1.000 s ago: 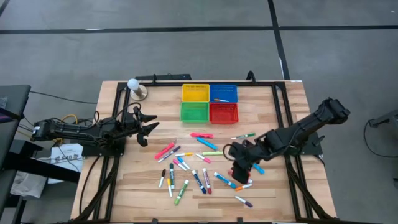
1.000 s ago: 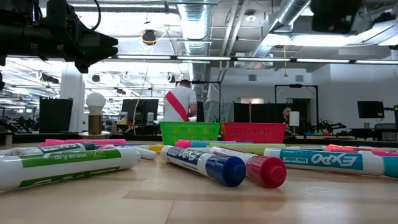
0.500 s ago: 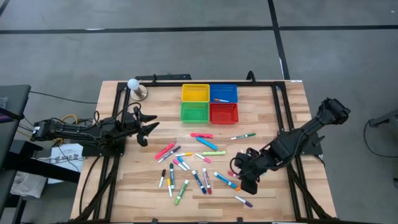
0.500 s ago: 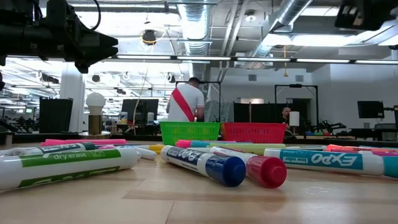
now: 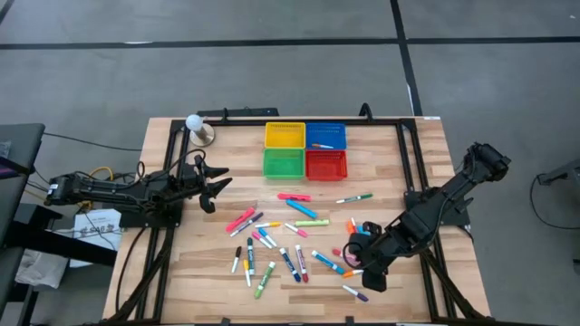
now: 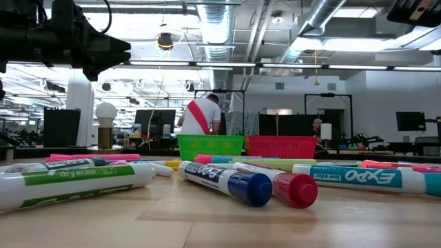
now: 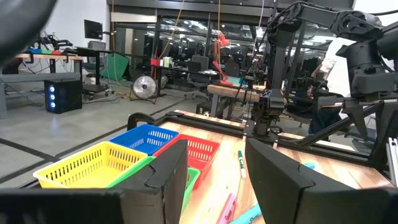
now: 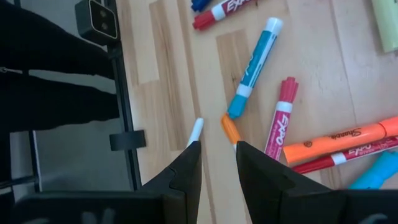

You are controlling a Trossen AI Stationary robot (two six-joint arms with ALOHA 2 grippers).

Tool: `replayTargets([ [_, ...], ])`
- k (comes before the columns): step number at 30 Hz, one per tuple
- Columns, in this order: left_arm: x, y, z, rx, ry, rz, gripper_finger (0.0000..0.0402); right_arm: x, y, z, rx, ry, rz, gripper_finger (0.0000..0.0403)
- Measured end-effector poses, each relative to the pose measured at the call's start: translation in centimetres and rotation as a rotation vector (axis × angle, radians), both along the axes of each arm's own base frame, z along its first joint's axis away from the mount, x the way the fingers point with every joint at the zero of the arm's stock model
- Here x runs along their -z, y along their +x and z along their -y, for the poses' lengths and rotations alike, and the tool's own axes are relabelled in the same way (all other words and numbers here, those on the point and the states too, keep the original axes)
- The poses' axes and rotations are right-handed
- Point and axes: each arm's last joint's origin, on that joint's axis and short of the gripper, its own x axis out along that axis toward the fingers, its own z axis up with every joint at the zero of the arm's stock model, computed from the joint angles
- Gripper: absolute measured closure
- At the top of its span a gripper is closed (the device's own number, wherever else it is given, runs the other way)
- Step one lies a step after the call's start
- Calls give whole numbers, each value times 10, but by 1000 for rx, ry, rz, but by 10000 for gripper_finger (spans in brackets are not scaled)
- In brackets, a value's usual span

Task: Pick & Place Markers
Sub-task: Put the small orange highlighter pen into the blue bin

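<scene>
Several markers in pink, blue, green, orange and white lie flat and scattered on the wooden table's middle and near part. My right gripper hangs over the pile's near right fringe, pointing steeply down. Its fingers stand a little apart with nothing between them, above a white marker tip and an orange marker end. A blue marker lies just beyond. My left gripper waits open at the table's left, level and high above the top.
Four square mesh baskets stand together at the far middle: yellow, blue, green, red. A white ball-shaped thing on a stand is at the far left. Black frame rails run along the table's sides.
My right gripper has swung over the markers toward the table's near edge and a little to the right, staying at about the same height, its fingers unchanged. The markers have kept their places.
</scene>
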Motion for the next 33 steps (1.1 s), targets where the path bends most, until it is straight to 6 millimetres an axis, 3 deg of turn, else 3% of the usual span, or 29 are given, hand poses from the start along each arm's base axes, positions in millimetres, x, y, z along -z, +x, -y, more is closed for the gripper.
replayTargets([
  [22,0,0,0,0,3,-1,241,4,1,2,10,-46,-12,313],
  [33,0,0,0,-1,3,-2,241,56,22,-14,1,-140,-177,313],
])
